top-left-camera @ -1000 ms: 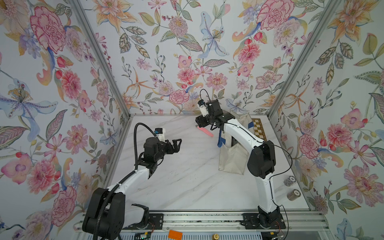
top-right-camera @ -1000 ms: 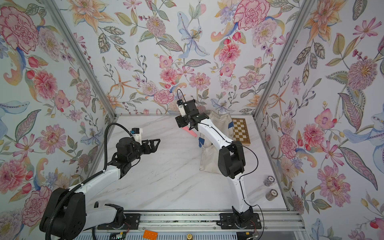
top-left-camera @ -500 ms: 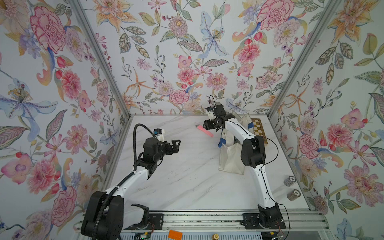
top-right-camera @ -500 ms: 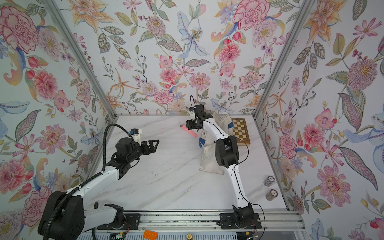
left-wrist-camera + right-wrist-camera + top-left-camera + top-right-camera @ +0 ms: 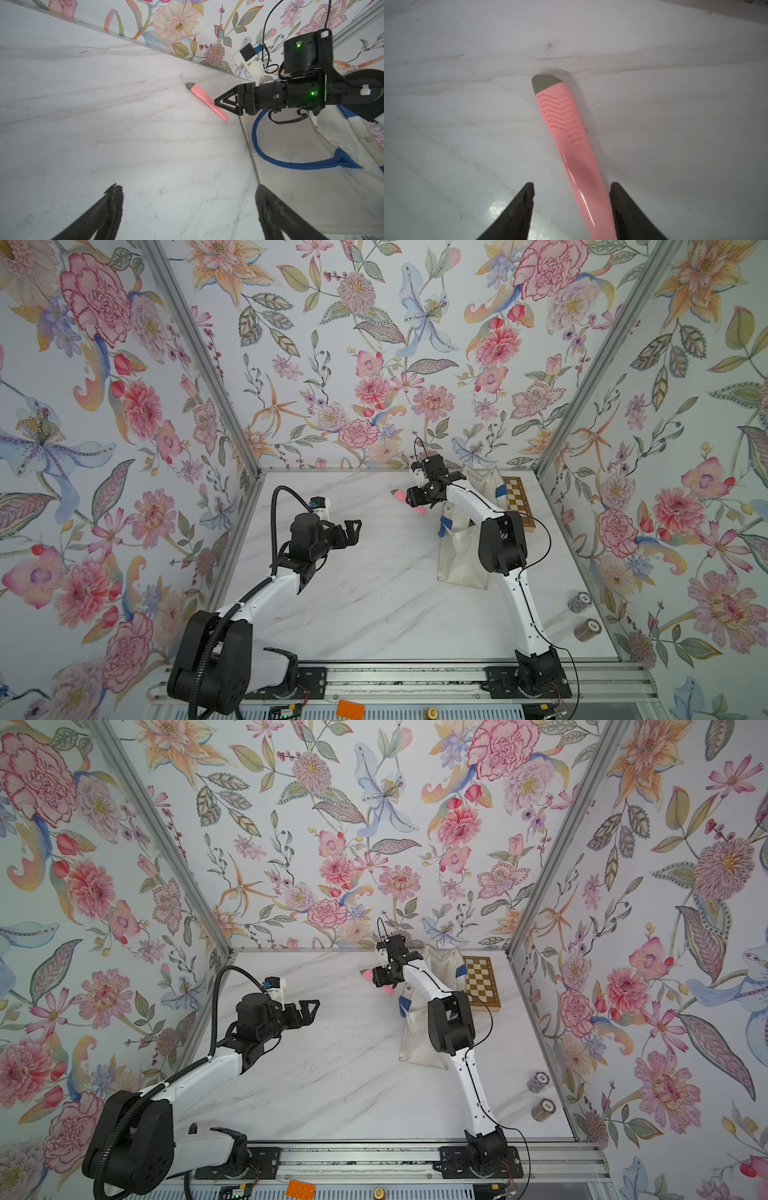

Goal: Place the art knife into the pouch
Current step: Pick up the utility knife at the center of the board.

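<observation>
The pink art knife (image 5: pixel 571 135) with a grey tip lies flat on the marble table, toward the back; it also shows in a top view (image 5: pixel 399 492) and the left wrist view (image 5: pixel 205 101). My right gripper (image 5: pixel 572 185) is down over its handle, open, with a finger on each side; one finger sits close against the handle and a gap remains at the other. The white pouch (image 5: pixel 461 556) with its blue handle (image 5: pixel 270 160) lies just right of the knife, partly under my right arm. My left gripper (image 5: pixel 353 526) hovers open and empty at mid-table.
A wooden chequered board (image 5: pixel 517 499) lies to the right of the pouch at the back right. Two small round stacks (image 5: pixel 579 601) stand near the right wall. The back wall is close behind the knife.
My right gripper has come down over the knife and its jaws have narrowed round the handle. The left arm has stayed put.
</observation>
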